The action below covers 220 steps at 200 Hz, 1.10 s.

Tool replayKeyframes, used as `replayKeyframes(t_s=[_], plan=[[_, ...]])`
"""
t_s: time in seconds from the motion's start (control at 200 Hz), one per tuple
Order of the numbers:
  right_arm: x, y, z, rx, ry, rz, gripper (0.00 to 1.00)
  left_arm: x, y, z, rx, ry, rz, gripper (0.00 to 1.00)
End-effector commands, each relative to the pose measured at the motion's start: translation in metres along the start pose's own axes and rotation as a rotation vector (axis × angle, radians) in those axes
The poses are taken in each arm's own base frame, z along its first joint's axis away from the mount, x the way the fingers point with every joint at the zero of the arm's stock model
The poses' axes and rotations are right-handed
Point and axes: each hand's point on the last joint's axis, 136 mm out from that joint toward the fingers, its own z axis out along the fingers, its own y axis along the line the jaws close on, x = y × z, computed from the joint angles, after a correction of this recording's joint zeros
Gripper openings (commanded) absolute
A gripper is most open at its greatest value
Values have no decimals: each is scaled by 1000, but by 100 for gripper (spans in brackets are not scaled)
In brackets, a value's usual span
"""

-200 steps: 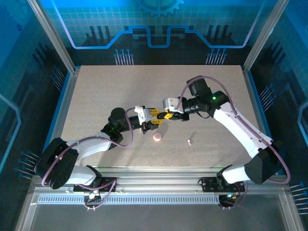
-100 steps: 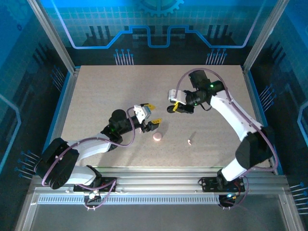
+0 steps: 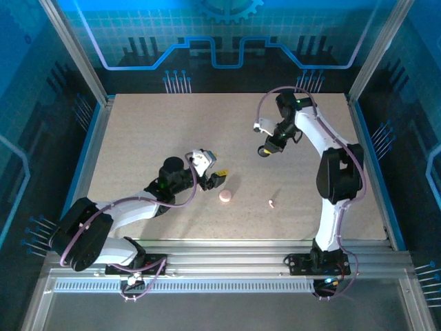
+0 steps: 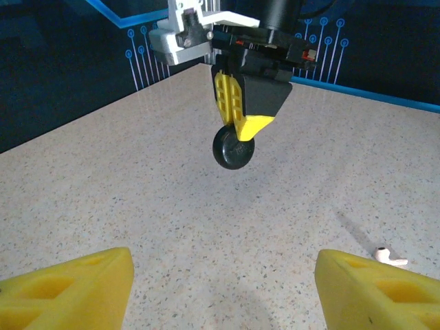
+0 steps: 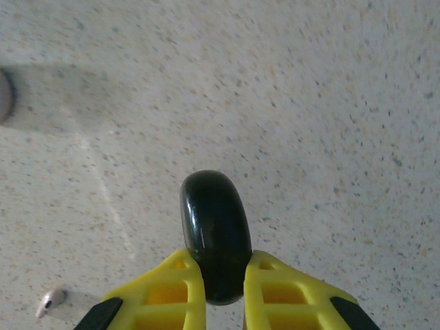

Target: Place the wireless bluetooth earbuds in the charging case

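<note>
Top view: your left gripper (image 3: 218,177), jaws apart, near the small round pale-pink charging case (image 3: 225,196); tiny pinkish-white earbud (image 3: 272,203) to its right; bare speckled tabletop (image 3: 138,138) all round.
Left wrist: your right gripper (image 4: 242,130) clamps a flat black round disc (image 4: 232,149).
Right wrist: case cut off at left edge.

top looks down; wrist views share black disc (image 4: 234,148) and earbud (image 4: 390,258).
</note>
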Motion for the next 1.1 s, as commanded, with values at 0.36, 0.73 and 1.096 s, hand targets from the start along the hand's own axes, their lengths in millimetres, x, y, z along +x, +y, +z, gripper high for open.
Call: replayKeyframes(t_s=[0.36,0.73,1.096], plan=[[42,-43,20,-97,131,162,14,11,8,2,-19,56,-34,70],[56,-46,41,-204,141,215,14,11,8,11,6,63,-47,69],[66,-52,51,-225,156,251,21,11,10,15,2,65,-52,68]])
